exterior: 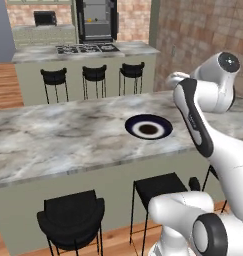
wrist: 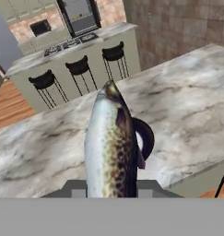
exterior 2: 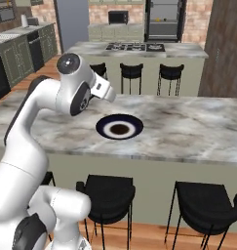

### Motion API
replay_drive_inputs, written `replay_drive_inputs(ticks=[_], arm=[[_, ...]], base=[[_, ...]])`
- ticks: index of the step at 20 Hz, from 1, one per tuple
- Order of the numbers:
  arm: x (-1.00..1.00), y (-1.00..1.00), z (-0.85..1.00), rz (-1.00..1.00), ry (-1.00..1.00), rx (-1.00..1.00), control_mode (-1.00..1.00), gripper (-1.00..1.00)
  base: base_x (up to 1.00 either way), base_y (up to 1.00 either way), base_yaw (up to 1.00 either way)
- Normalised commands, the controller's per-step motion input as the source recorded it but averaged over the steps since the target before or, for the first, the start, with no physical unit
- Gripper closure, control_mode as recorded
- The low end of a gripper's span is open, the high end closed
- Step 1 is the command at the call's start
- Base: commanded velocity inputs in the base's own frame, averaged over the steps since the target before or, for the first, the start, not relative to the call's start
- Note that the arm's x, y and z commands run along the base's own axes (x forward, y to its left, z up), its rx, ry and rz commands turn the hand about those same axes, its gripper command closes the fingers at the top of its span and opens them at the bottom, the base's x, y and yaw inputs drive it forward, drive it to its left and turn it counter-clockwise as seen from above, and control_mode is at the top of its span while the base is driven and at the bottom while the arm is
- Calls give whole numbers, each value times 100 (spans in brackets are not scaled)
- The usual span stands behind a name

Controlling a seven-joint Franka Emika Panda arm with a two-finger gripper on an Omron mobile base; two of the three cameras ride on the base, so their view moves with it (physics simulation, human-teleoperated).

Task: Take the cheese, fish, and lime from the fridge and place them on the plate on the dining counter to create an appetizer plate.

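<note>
Fish (wrist: 111,147), a speckled silver-grey body with a dark back, is standing lengthwise up the centre of the hand view, clamped between the jaws of the two-finger gripper (wrist: 112,188) at the bottom edge. Behind the fish, the dark blue rim of the round plate (wrist: 145,136) is peeking out at centre right. In the left base view that plate (exterior: 148,127), white-ringed with a dark centre, is sitting bare at mid-frame on the long grey-white marble dining counter (exterior: 68,135), with the white arm (exterior: 203,115) looming at right; the right base view is showing the plate (exterior 2: 119,128) just below the arm's wrist. Far off, at the top of the frame, the tall black fridge (exterior: 96,20) is standing open. Judging by the empty plate, no item has been delivered: the fish appears about to go down, with cheese and lime seemingly still to fetch.
</note>
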Motion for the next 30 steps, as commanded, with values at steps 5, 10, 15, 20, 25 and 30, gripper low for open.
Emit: replay_drive_inputs(ticks=[5, 10, 15, 20, 25, 30], arm=[[77, -3, -49, 0, 23, 0, -100, 100], [77, 0, -49, 0, 26, 0, -100, 100], [47, 0, -35, 0, 24, 0, -100, 100], [8, -2, -19, 0, 18, 3, -100, 100], [0, -10, -27, 0, 9, 3, -100, 100], [7, -10, -46, 0, -1, 0, -100, 100]], base=[[0, 0, 0], [0, 0, 0], [0, 0, 0], [0, 0, 0], [0, 0, 0], [0, 0, 0]])
